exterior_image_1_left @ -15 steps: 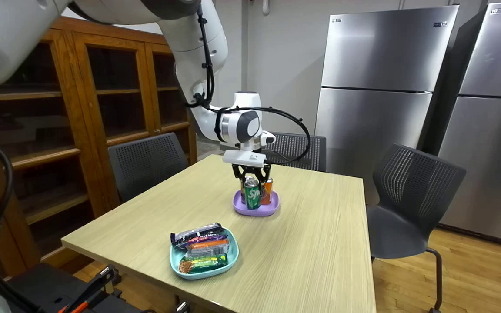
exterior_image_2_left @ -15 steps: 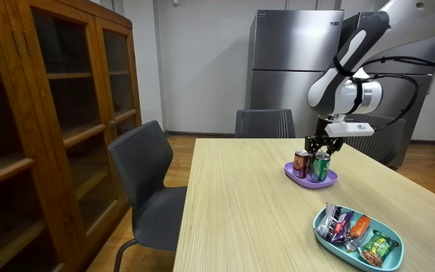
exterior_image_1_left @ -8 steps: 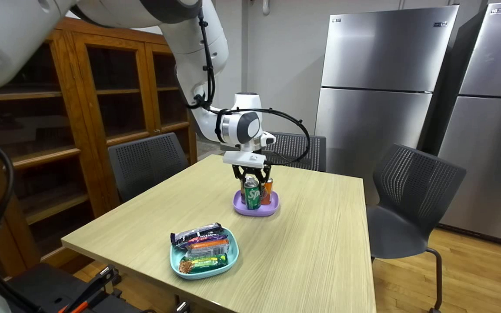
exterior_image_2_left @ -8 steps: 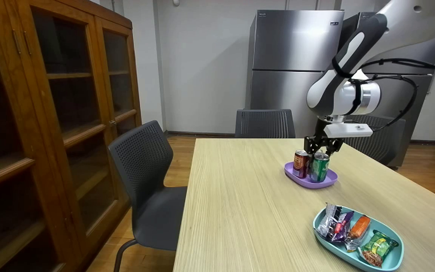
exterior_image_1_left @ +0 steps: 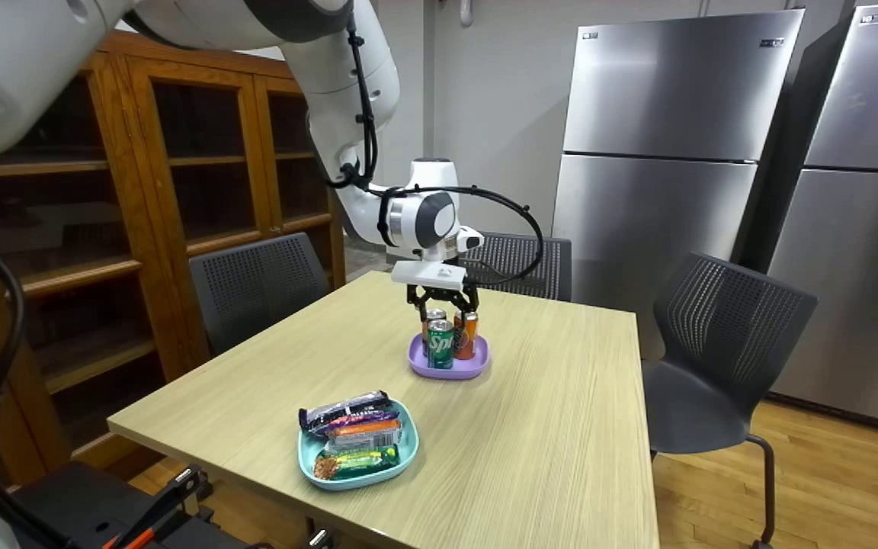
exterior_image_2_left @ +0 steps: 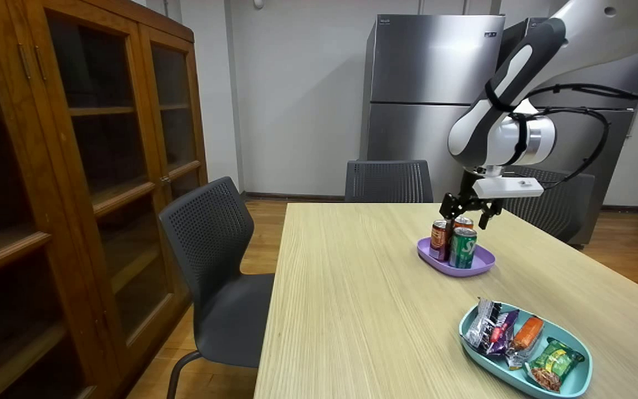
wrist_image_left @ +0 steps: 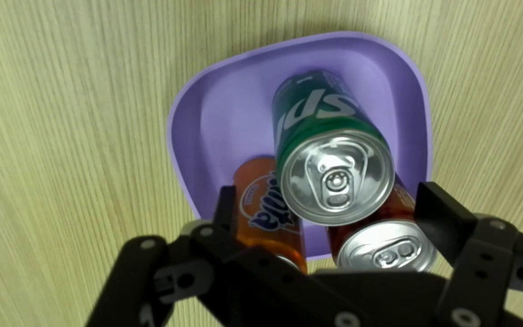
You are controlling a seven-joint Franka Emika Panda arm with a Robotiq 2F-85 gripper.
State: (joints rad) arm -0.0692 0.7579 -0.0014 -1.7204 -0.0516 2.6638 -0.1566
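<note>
My gripper stands open over the purple tray, its two fingers wide apart. Upright in that tray is a green Sprite can, which in the wrist view lies ahead of the gap between the fingertips. An orange can is close to one finger, and a dark red can is close to the other; whether they touch is unclear. In an exterior view the gripper is just above the Sprite can, with the dark red can beside it and the orange can partly hidden behind.
A teal tray with several wrapped snack bars sits nearer the front of the wooden table. Grey chairs surround the table. A glass-door cabinet and steel refrigerators stand beyond.
The fingers have spread and let go of the Sprite can. That can has shifted slightly in the tray, and the gripper has risen a little. The orange can now shows more.
</note>
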